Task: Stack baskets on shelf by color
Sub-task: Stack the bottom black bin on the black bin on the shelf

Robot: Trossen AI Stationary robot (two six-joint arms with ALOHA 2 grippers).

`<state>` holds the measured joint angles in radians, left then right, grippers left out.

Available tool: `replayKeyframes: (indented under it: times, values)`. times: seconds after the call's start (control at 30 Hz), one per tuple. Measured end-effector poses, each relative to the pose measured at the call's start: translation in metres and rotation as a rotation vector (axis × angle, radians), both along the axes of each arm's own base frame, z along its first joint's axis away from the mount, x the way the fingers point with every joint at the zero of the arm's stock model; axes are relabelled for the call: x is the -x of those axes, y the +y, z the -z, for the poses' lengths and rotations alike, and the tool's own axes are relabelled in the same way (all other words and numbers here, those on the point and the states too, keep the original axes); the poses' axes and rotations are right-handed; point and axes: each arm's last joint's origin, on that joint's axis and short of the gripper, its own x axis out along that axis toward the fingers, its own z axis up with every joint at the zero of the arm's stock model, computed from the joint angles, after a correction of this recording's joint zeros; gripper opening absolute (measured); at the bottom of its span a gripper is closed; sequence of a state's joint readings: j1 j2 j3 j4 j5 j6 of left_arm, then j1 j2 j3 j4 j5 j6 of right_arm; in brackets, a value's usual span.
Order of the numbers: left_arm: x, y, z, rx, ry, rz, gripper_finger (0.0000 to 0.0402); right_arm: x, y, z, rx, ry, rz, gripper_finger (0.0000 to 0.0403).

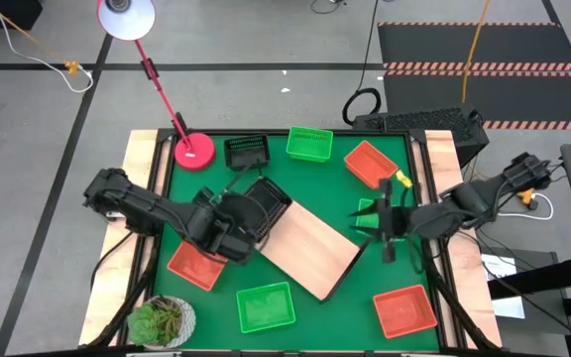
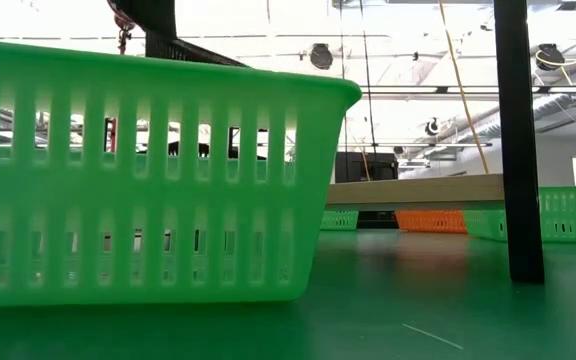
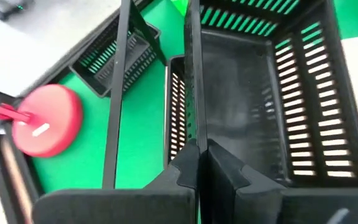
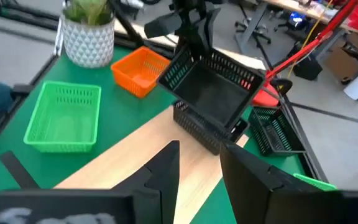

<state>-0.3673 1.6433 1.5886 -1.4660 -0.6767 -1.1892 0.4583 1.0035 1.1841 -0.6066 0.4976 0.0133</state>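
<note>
My left gripper [image 1: 234,234] [image 3: 201,149] is shut on a black basket [image 1: 269,201] [image 4: 213,87], which is tilted over a second black basket [image 4: 205,129]. That second basket rests on the far-left end of the light-wood shelf [image 1: 310,248], which lies diagonally on the mat. A third black basket [image 1: 247,151] stands on the mat beyond. My right gripper [image 1: 379,221] [image 4: 199,155] is open and holds nothing, just right of the shelf over a partly hidden green basket [image 1: 368,207]. Other green baskets [image 1: 309,144] [image 1: 266,307] and red-orange baskets [image 1: 371,164] [image 1: 404,310] [image 1: 196,264] sit around on the mat. My left gripper pinches one side wall of the black basket at its rim [image 3: 193,127], one finger inside the basket and one outside. The fingers slant down from the table's left. The basket is tilted, its opening turned toward the table's right, above the black basket below it.
The red lamp base [image 1: 194,150] and its slanting stem stand at the far-left corner, and a potted plant [image 1: 162,321] at the near-left. In the low view a green basket [image 2: 148,170] fills the left side, with a black post [image 2: 518,140] on the right.
</note>
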Motion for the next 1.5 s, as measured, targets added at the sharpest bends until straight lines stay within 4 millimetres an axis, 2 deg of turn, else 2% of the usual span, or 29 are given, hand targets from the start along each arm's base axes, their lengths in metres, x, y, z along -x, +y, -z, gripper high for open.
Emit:
replayKeyframes:
  times: [0.2,0.33,0.5,0.6,0.73,1.0,1.3,1.5]
  values:
    - [0.013,0.011,0.009,0.028,-0.052,0.019,0.0008,0.011,-0.006,-0.001,-0.008,-0.028,-0.003,0.0109]
    - [0.018,0.018,0.023,0.032,-0.057,0.005,0.0020,0.010,-0.005,-0.002,-0.009,-0.044,-0.005,0.0109]
    - [0.017,0.022,0.039,0.043,-0.066,0.004,0.0007,0.005,-0.003,-0.001,0.010,-0.052,-0.016,0.0109]
    - [0.017,0.026,0.048,0.048,-0.045,-0.004,0.0014,0.002,-0.001,0.001,0.025,-0.046,-0.022,0.0109]
    - [0.016,0.032,0.050,0.079,-0.033,-0.018,0.0027,-0.001,0.000,0.002,0.038,-0.036,-0.026,0.0109]
    - [0.015,0.032,0.050,0.086,-0.047,-0.030,0.0010,0.000,0.000,0.002,0.043,-0.036,-0.029,0.0109]
    - [0.015,0.033,0.050,0.058,-0.053,-0.033,0.0104,0.000,0.000,0.002,0.043,-0.036,-0.029,0.0109]
    - [0.015,0.034,0.050,0.039,-0.041,-0.014,0.0132,0.000,0.000,0.002,0.043,-0.036,-0.029,0.0109]
